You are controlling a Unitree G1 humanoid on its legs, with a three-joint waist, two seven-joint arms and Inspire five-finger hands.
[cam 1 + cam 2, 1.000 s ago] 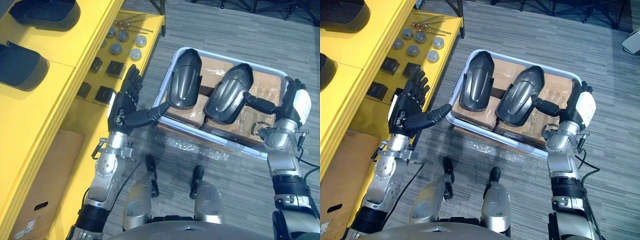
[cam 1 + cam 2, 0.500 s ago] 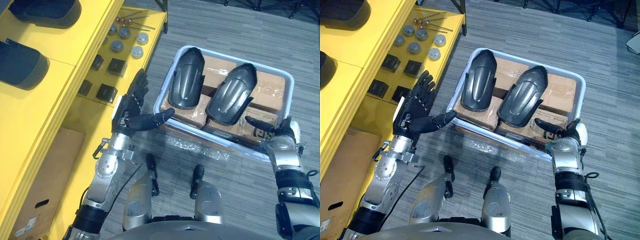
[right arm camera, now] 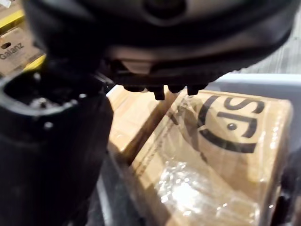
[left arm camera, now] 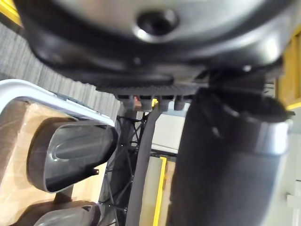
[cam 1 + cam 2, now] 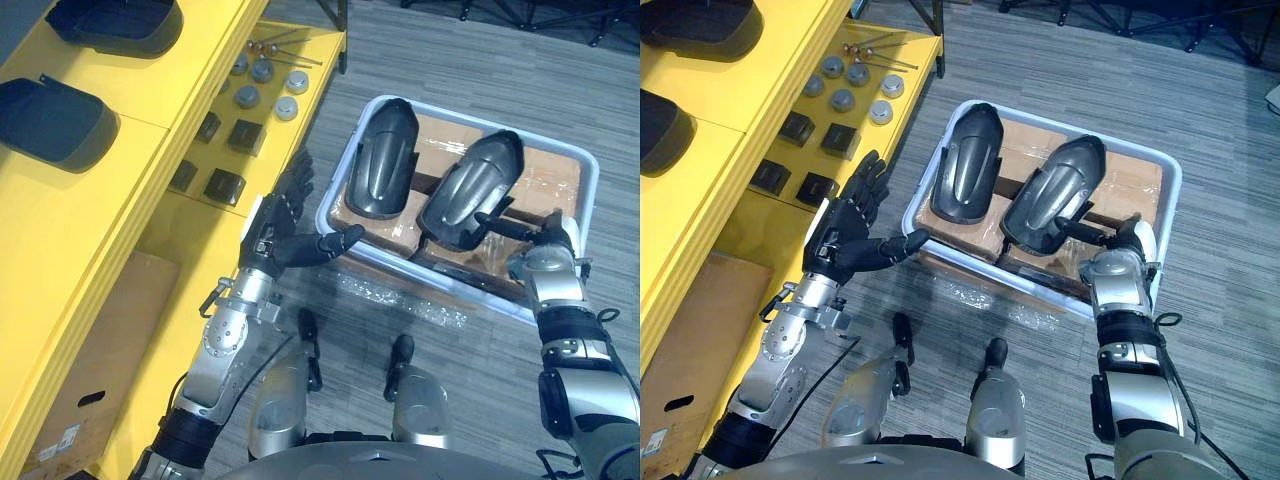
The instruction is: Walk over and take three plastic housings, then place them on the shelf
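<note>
**Supervisor:** Start with the big fixtures.

**Inspector:** The yellow shelf runs along the 9 to 11 o'clock side. The bin stands on the floor at 1 o'clock, near the shelf's lower tier. It is packed with cardboard boxes, which raise its load to rim height. In my judgement that is why the parts are easy to reach from above.

**Supervisor:** Where are the housings?

**Inspector:** Two shelved housings lie hollow side up on the top tier at 10 to 11 o'clock. Two more rest on the boxes. The left housing and right housing lie side by side, rounded backs up, and neither is gripped. Judging by the count, at least one more has to go across.

**Supervisor:** And the hands?

**Inspector:** The left hand hovers at 9 o'clock of the bin, spread wide and empty. Its thumb reaches to the near left corner of the rim. I judge it is set to come in on the left housing from the side. The right hand sits at the bin's 4 o'clock corner, with its thumb pointing at the right housing's lower end. It is spread open.

**Supervisor:** Anything small?

**Inspector:** Black blocks and grey discs lie on the lower tier, just past the left hand. A careless swing there could scatter them.
</note>
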